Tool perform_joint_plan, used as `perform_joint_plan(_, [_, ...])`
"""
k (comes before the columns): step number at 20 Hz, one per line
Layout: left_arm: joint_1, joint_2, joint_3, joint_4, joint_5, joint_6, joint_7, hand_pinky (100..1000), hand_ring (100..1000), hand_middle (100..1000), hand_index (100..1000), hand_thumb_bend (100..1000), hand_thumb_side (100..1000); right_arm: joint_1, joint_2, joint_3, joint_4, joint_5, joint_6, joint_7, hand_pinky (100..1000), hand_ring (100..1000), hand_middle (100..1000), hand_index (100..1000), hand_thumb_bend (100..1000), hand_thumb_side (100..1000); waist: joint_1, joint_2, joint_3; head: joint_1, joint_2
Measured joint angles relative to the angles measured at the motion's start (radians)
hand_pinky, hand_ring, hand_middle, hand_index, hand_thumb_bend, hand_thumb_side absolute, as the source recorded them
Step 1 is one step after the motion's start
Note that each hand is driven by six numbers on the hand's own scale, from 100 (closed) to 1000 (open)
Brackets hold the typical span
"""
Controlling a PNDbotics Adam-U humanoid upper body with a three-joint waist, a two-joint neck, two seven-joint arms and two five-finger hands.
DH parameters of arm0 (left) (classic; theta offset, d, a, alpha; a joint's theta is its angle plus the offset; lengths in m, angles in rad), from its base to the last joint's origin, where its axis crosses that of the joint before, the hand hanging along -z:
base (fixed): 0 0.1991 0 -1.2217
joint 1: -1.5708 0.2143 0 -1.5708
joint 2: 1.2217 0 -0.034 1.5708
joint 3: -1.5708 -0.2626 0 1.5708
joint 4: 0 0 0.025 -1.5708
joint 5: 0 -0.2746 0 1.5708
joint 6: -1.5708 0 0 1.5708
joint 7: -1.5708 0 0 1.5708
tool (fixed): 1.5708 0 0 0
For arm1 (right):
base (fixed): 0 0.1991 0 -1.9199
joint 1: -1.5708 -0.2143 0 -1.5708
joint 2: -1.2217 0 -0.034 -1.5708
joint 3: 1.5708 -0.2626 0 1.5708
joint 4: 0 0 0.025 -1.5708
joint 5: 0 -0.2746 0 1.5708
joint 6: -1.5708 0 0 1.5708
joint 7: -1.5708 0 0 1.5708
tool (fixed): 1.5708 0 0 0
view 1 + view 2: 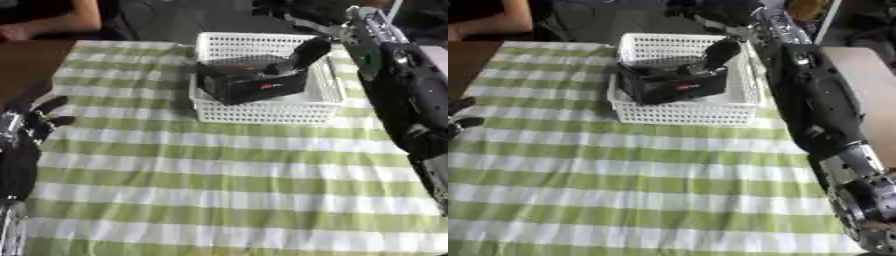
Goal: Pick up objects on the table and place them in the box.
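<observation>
I am reaching my right hand [306, 52] into the white basket [262, 112], fingers resting on the black box [249, 82] just under it, which looks stiff, light, best held by its sides.

Green-and-white checked tablecloth [227, 200] over the table, brown wooden surface [26, 62] at left, dark floor [166, 20] beyond

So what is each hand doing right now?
Left hand: open, holding nothing, at the table's left edge.
Right hand: on the black box; fingers can't be told.
</observation>
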Motion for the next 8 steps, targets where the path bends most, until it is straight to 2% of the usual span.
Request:
perform_joint_plan(2, [0.002,0.001,0.001,0.0,-0.002,0.001,0.001,736,877,966,902,100,1000,0.005,-0.038,0.023,-0.04,-0.068,-0.03,0.001,1000,1000,999,1000,598,742,-0.007,-0.004,-0.006,0.009,0.001])
perform_joint_plan(5, [0.008,0.008,0.005,0.0,-0.006,0.0,0.004,736,878,967,902,100,1000,0.045,-0.117,0.063,-0.135,-0.213,-0.071,0.012,892,932,951,1000,561,731,-0.017,-0.006,-0.018,0.024,0.001])
perform_joint_plan(8, [0.01,0.009,0.006,0.0,-0.008,-0.001,0.006,736,877,966,901,100,1000,0.105,-0.203,0.098,-0.27,-0.376,-0.084,0.037,843,897,929,992,559,727,-0.022,-0.008,-0.024,0.035,0.001])
